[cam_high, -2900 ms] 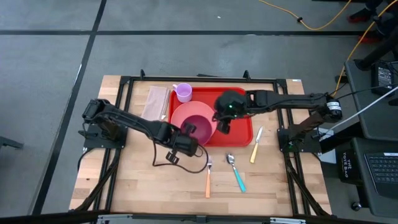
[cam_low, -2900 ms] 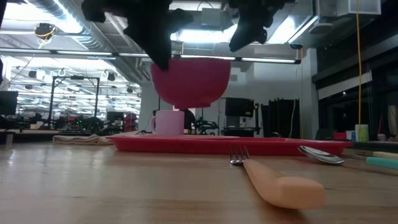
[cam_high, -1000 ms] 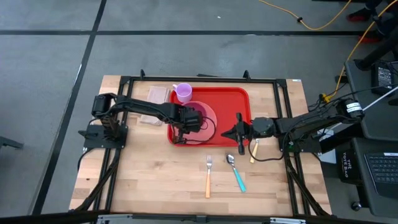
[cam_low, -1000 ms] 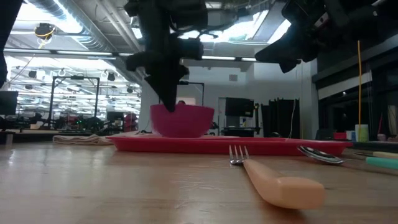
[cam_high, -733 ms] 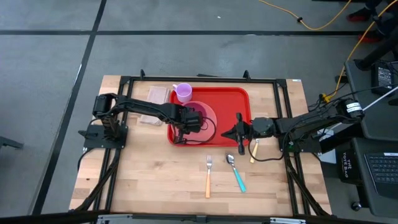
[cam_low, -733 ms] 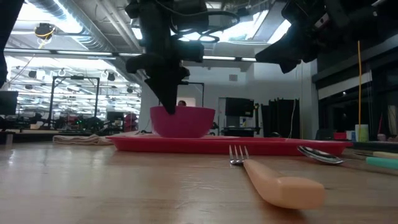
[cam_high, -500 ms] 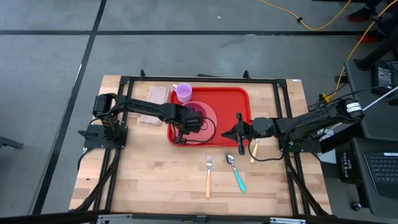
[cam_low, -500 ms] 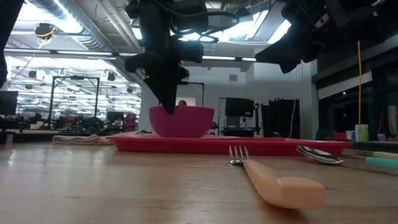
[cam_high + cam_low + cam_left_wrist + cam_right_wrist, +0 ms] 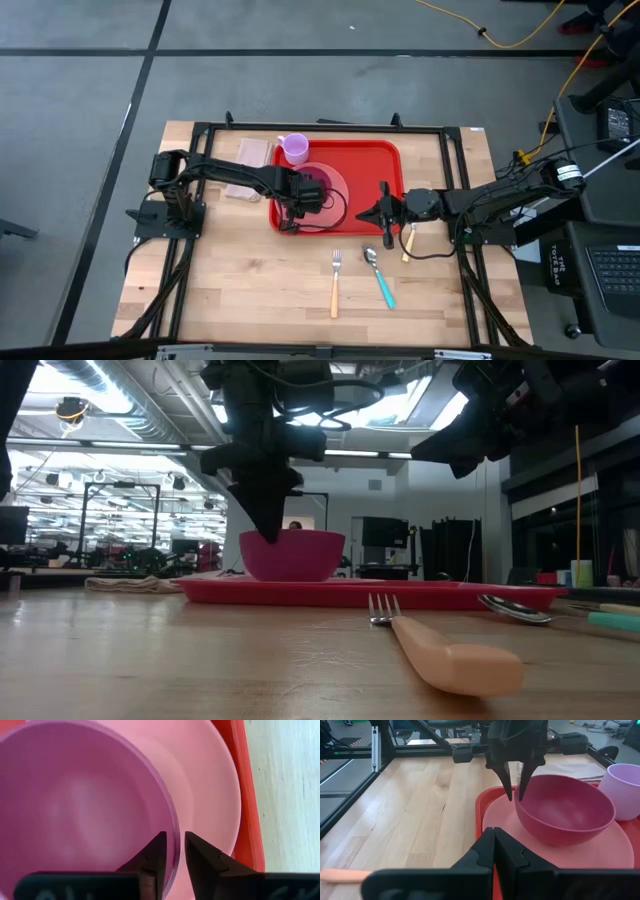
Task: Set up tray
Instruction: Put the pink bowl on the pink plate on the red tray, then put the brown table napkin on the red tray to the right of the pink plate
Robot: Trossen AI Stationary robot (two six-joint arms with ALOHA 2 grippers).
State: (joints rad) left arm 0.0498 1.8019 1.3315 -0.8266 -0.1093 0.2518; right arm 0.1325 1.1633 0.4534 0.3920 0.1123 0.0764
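Red tray point(image 9: 385, 165) lying flat mid-bench under plate point(image 9: 339, 190) and bowl point(image 9: 312, 190), probably stiff, light, a bit slick, best gripped by the low rim; left hand point(image 9: 173, 851) straddling the bowl's rim, slightly parted, right hand point(image 9: 494, 841) pressed together nearby.

The tray point(image 9: 375, 165) is big, flat and red, with round corners and a low rim all the way around. It lies flat on the wooden table point(image 9: 250, 290), toward the far side and near the middle. Its long sides run left to right. A round pink plate point(image 9: 338, 182) sits on its left part, and a dark pink bowl point(image 9: 293, 555) rests on that plate. A small purple cup point(image 9: 294, 149) stands at its far left corner. The right part of the tray is bare red. From table height the tray looks like a thin red strip point(image 9: 430, 594) behind a fork point(image 9: 440, 650) and a spoon point(image 9: 515, 608) lying on the wood
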